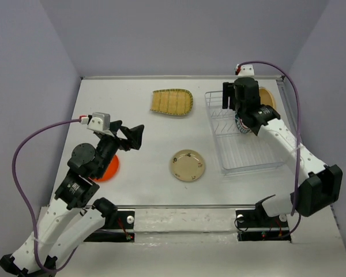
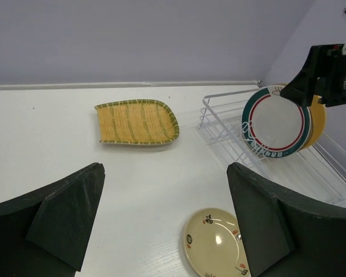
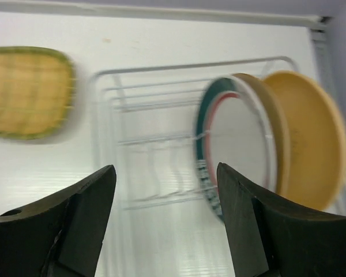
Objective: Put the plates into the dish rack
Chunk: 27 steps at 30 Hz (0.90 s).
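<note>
Right claw, spread wide, hovers above teal-rimmed plate standing in dish rack.

Light even, bright and diffuse, from overhead; shadows soft and faint. Top view sharp; white table near washed out, pale glare band along its near edge. Left wrist view crisp; fingers of the left gripper dark, little surface detail. Right wrist view motion-blurred: dish rack wires, teal-red rimmed plate and ribbed yellow-green oblong dish all smeared.
</note>
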{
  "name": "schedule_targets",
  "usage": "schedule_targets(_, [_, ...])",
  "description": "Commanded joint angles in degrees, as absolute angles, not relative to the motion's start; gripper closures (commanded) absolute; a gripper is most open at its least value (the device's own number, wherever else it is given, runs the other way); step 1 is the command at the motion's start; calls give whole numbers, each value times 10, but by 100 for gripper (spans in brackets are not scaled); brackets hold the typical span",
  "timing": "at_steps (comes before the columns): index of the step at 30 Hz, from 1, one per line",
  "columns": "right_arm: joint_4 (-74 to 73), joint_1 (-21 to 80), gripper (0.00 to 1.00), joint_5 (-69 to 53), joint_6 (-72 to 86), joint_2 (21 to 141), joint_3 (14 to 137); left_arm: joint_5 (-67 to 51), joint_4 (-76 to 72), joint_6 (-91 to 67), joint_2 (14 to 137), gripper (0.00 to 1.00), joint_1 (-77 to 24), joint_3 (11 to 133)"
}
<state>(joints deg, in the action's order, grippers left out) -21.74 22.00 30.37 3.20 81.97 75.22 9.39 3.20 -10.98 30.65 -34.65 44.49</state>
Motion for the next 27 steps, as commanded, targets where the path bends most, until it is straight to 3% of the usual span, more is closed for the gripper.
schedule_targets(1, [-153, 300, 28, 70, 150, 782, 735, 112, 4, -105, 310, 1, -344, 442])
schedule_targets(5, [-2, 399, 38, -24, 274, 847, 686, 157, 4, -105, 279, 1, -328, 439])
schedule_targets(9, [47, 516, 44, -27, 318, 1029, 763, 192, -15, -110, 238, 1, -310, 428])
schedule_targets(18, [91, 597, 43, -75, 445, 1258, 940, 183, -18, -118, 230, 1, -310, 426])
schedule_targets(27, [142, 602, 43, -147, 556, 1385, 1014, 165, -21, -120, 230, 1, -310, 425])
